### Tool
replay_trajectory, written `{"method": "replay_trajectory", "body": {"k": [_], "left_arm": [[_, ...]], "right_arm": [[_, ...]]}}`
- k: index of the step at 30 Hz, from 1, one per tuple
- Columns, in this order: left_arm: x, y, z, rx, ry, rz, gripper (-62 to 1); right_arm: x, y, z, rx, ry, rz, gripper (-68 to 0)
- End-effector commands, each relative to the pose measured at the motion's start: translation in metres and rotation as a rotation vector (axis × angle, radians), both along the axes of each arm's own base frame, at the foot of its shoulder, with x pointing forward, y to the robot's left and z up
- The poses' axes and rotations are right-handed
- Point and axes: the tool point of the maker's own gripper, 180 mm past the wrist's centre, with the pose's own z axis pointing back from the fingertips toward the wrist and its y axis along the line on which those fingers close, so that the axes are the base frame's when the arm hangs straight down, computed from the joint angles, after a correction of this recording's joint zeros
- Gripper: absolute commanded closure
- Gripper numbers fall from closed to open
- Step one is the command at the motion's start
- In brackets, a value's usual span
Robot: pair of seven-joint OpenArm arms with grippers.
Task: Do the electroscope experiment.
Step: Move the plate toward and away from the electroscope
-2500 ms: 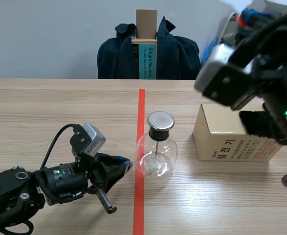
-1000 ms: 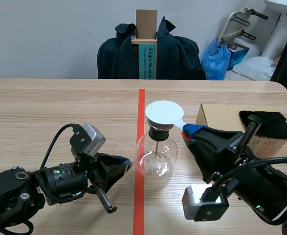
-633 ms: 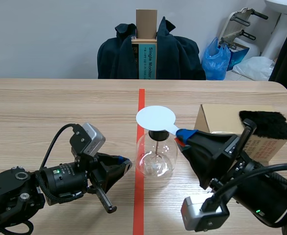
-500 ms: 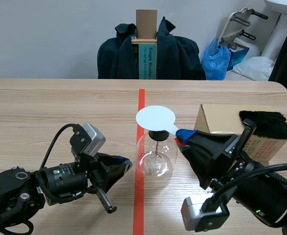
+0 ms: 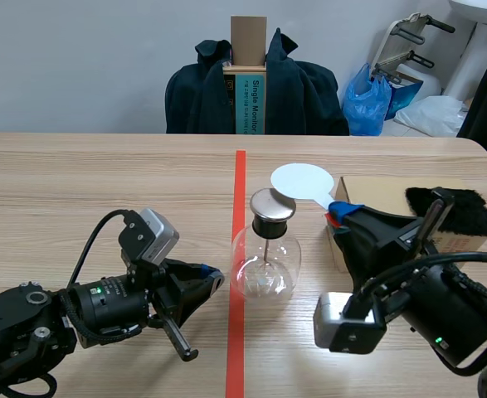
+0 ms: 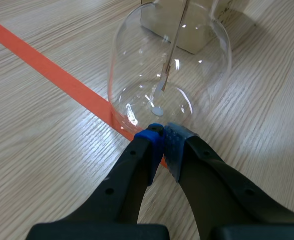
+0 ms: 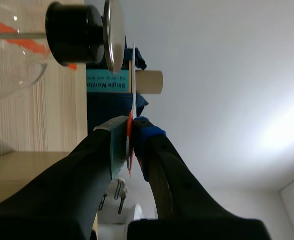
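Observation:
The electroscope, a round glass flask (image 5: 265,264) with a black stopper and a metal cap plate (image 5: 273,204), stands just right of the red line. My right gripper (image 5: 336,214) is shut on the handle of a white disc (image 5: 301,179), which hangs beside and slightly behind the cap plate. The right wrist view shows that white disc (image 7: 133,65) edge-on, close to the cap plate (image 7: 113,34) with a thin gap, pinched in my right gripper (image 7: 129,126). My left gripper (image 5: 214,279) lies low at the flask's left base. In its own view the left gripper (image 6: 162,136) is shut on nothing, tips at the flask (image 6: 170,65).
A cardboard box (image 5: 377,194) stands right of the flask, with a black fur cloth (image 5: 460,206) on its right end. Beyond the table's far edge is a chair with a dark jacket (image 5: 251,87) and a blue bag (image 5: 367,104).
My right arm came down from high up, held the white disc over the cap plate, then drew it to the right and back. The left arm has stayed still.

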Motion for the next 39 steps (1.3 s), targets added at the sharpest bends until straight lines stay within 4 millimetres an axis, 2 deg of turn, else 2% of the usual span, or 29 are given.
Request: {"method": "replay_trajectory", "body": {"k": [1, 12, 21, 30, 39], "left_arm": [[0.006, -0.003, 0.011, -0.03, -0.028, 0.004, -1.8], [0.006, -0.003, 0.011, -0.03, -0.027, 0.004, -1.8], [0.006, -0.003, 0.011, -0.028, -0.026, 0.004, -1.8], [0.006, -0.003, 0.011, -0.031, -0.027, 0.004, -1.8], [0.006, -0.003, 0.011, -0.031, -0.027, 0.004, -1.8]], "right_arm": [[0.009, -0.011, 0.014, -0.002, -0.045, -0.042, -0.8], [0.024, -0.039, 0.014, 0.003, -0.044, -0.219, -0.8], [0.026, -0.045, 0.014, 0.003, -0.043, -0.256, -0.8], [0.018, -0.027, 0.014, 0.0, -0.044, -0.143, -0.8], [0.001, -0.001, 0.013, -0.004, -0.046, 0.029, -0.8]]}}
